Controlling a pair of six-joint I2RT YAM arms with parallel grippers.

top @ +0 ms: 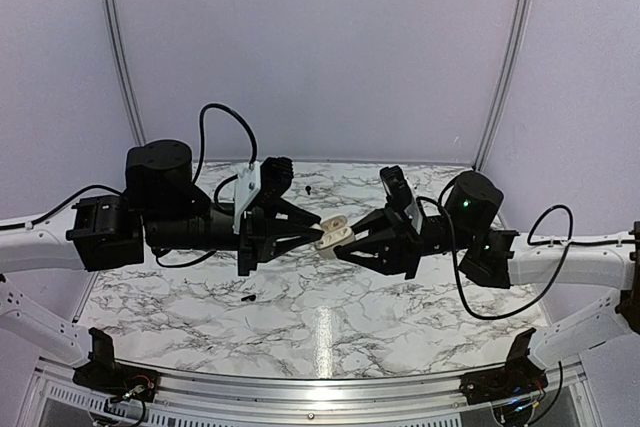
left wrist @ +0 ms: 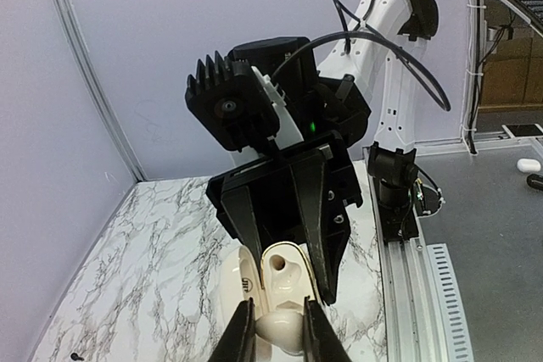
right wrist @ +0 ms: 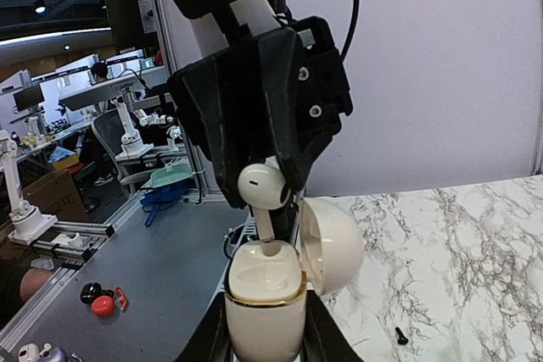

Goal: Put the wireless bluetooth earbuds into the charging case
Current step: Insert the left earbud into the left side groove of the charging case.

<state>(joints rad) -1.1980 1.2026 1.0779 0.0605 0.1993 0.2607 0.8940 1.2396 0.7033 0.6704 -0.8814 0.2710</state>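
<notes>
The charging case (right wrist: pixel 265 311) is cream-white with a gold rim, and its hinged lid (right wrist: pixel 333 243) hangs open toward the back. My right gripper (right wrist: pixel 265 342) is shut on the case body and holds it above the table. My left gripper (left wrist: pixel 280 336) is shut on the rounded head of a cream-white earbud (right wrist: pixel 263 186). The earbud's stem points down, and its tip sits in the mouth of one socket in the case. In the top view both grippers meet over mid-table around the case (top: pixel 338 238). The left wrist view shows the case (left wrist: pixel 284 273) with a round socket.
The marble tabletop (top: pixel 330 317) lies below both arms. Small dark stubs lie on it at the back (top: pixel 309 188) and front left (top: pixel 248 298). A metal rail (top: pixel 300 387) runs along the near edge. White walls enclose the back and sides.
</notes>
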